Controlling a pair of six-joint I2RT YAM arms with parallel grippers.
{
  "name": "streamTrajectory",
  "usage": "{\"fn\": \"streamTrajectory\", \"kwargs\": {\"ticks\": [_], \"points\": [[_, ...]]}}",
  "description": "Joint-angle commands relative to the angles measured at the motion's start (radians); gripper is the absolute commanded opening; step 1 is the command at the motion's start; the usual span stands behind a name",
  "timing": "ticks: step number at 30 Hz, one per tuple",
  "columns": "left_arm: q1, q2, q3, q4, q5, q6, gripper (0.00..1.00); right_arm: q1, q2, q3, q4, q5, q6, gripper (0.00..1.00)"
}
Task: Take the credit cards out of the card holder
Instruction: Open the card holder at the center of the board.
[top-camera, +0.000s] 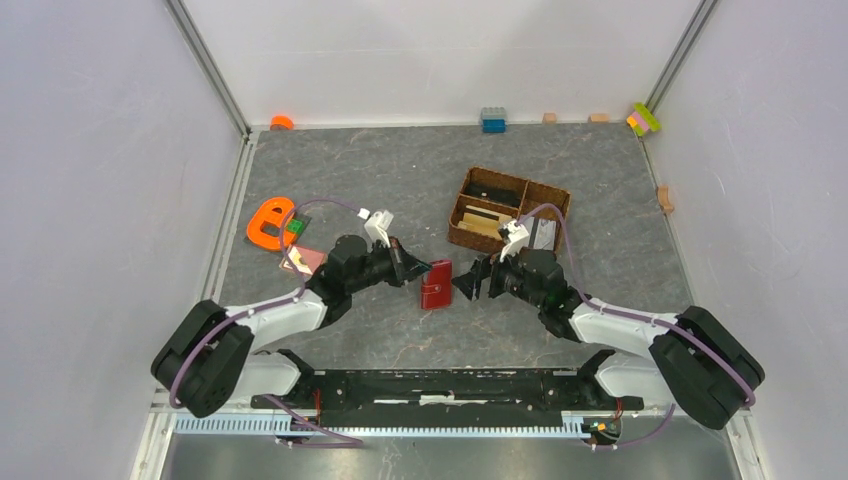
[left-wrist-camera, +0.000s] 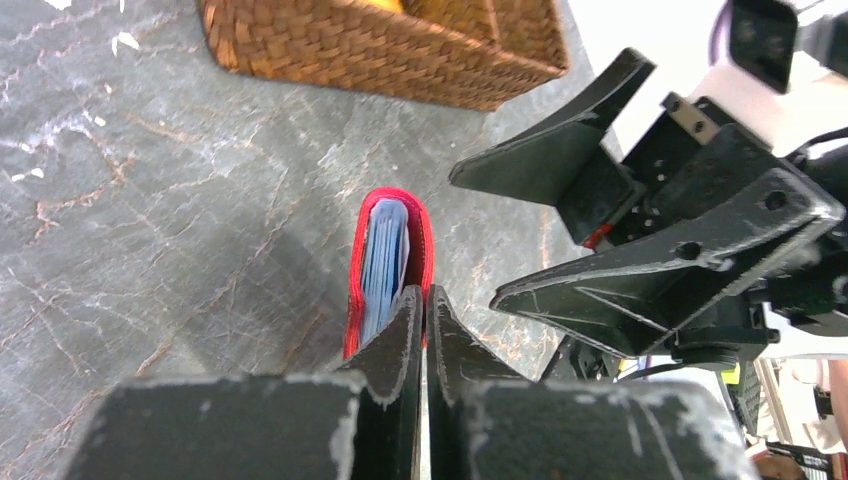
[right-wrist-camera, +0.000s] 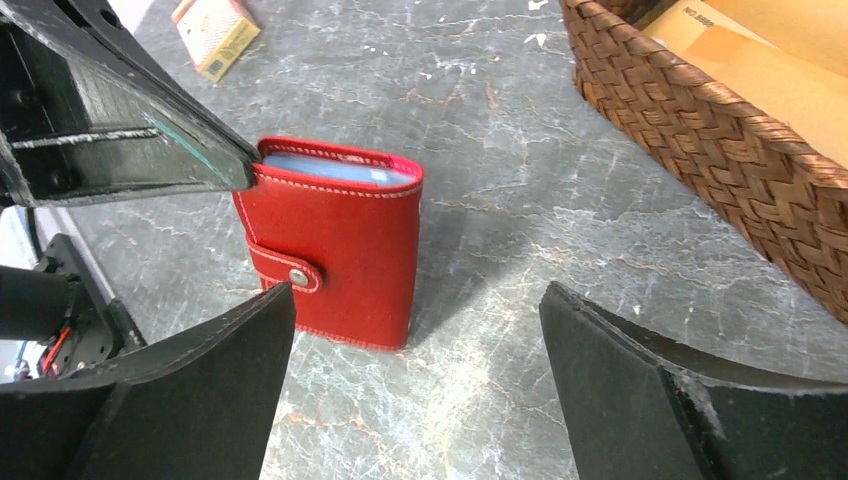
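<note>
Jaws of the left gripper (top-camera: 405, 268) were clamped on a top corner of the card holder (top-camera: 436, 284), stood upright between the arms with the credit cards (left-wrist-camera: 383, 265) inside. The right gripper (top-camera: 470, 283) was spread wide just beside it. So slight a pinch could be twisted loose when cards were tugged.

The left arm (top-camera: 272, 318) and right arm (top-camera: 612, 326) both reach low from the near edge toward the middle, wrists facing each other. The left gripper (top-camera: 410, 268) is pinched tight on an edge of the card holder (top-camera: 436, 284). The right gripper (top-camera: 468, 284), just to its right, has its jaws spread wide, holding nothing.
</note>
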Motion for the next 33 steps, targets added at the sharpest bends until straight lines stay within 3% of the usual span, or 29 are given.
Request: {"fn": "streamTrajectory", "kwargs": {"ticks": [1,9,17,24,30,33], "points": [[0.0,-0.093,-0.041,0.158,0.025,-0.003,0.02,-0.01,-0.024,-0.036,0.155,-0.09,0.0,0.98],[0.0,-0.109,-0.057,0.215,0.081,-0.036,0.02,-0.01,0.013,-0.074,0.314,-0.169,0.002,0.98],[-0.001,-0.018,-0.059,0.463,0.257,-0.145,0.02,-0.01,0.032,-0.136,0.506,-0.212,0.013,0.98],[0.0,-0.048,-0.07,0.46,0.254,-0.147,0.02,-0.011,-0.002,-0.169,0.574,-0.221,0.025,0.98],[0.0,-0.052,-0.073,0.472,0.258,-0.153,0.02,-0.01,-0.023,-0.204,0.704,-0.284,0.068,0.78],[-0.001,-0.057,-0.079,0.498,0.268,-0.163,0.02,-0.01,-0.021,-0.199,0.692,-0.283,0.071,0.76]]}}
